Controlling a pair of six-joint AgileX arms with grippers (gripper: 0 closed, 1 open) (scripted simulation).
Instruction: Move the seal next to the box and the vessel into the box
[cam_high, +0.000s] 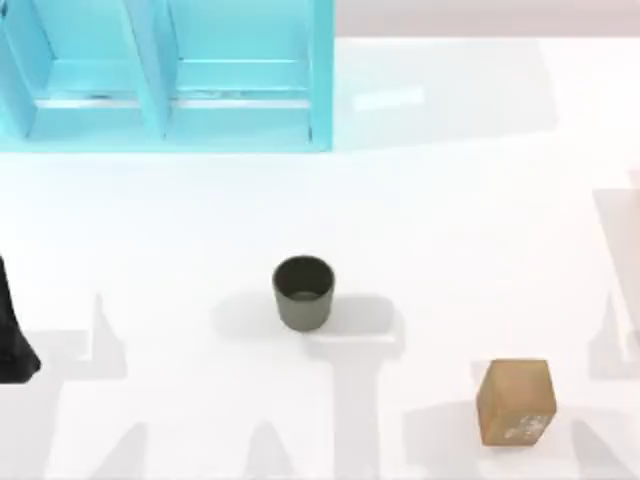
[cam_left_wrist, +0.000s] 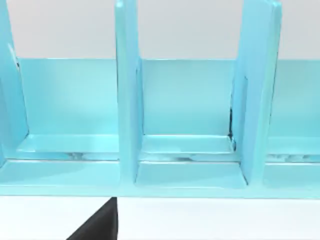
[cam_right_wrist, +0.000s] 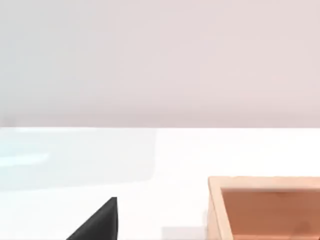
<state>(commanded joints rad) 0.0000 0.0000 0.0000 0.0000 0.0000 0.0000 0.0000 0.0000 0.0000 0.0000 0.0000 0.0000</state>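
Vessel (cam_high: 303, 292) sits mid-worktop, seal (cam_high: 516, 402) near the right front, box (cam_high: 165, 75) back-left. Can't tell either claw's opening. Risk imo: tipping that cup on approach.

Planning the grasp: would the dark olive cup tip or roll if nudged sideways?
The small dark olive-grey cylindrical cup stands upright on the white table, so it would probably slide. It looks short and wide, so tipping seems unlikely. Tipped, its round sides would likely roll.
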